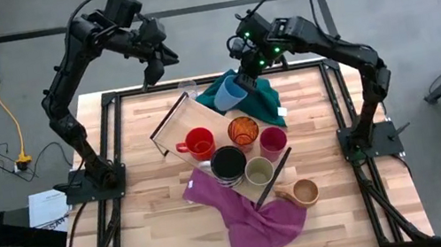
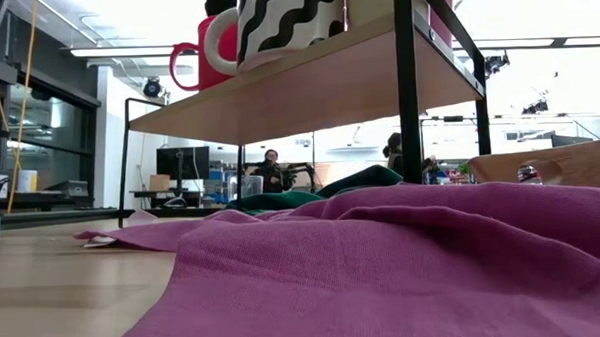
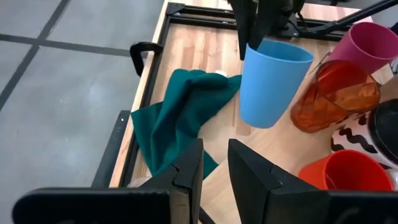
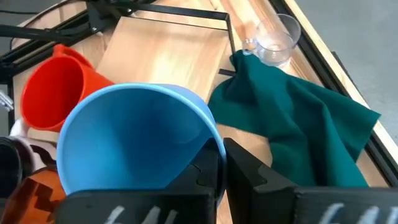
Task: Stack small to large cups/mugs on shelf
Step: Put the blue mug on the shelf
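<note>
My right gripper (image 1: 241, 73) is shut on a light blue cup (image 1: 232, 93) above the green cloth (image 1: 260, 101) at the table's far side. The shelf (image 1: 169, 125) lies slantwise mid-table. It carries a red mug (image 1: 199, 142), an orange patterned cup (image 1: 242, 129), a magenta cup (image 1: 273, 140), a black mug (image 1: 228, 163) and an olive-beige cup (image 1: 259, 171). A tan mug (image 1: 304, 192) stands on the table at the shelf's near right, and a clear glass (image 1: 187, 87) stands at the far edge. My left gripper (image 1: 151, 74) hovers high over the far left, open (image 3: 215, 165), holding nothing. My right gripper pinches the blue cup's rim (image 4: 214, 144) with one finger inside the cup and one outside. The fingers (image 3: 254, 28) come from above, slanting down from the table's right. The cup (image 3: 273, 81) hangs below them mouth up, slightly tilted, and seems clear of the table.
A purple cloth (image 1: 250, 217) lies from under the shelf's near end to the table's near edge and fills the low view (image 2: 383, 256). A black frame (image 1: 116, 141) rims the table. Bare wood (image 1: 155, 215) lies at the near left.
</note>
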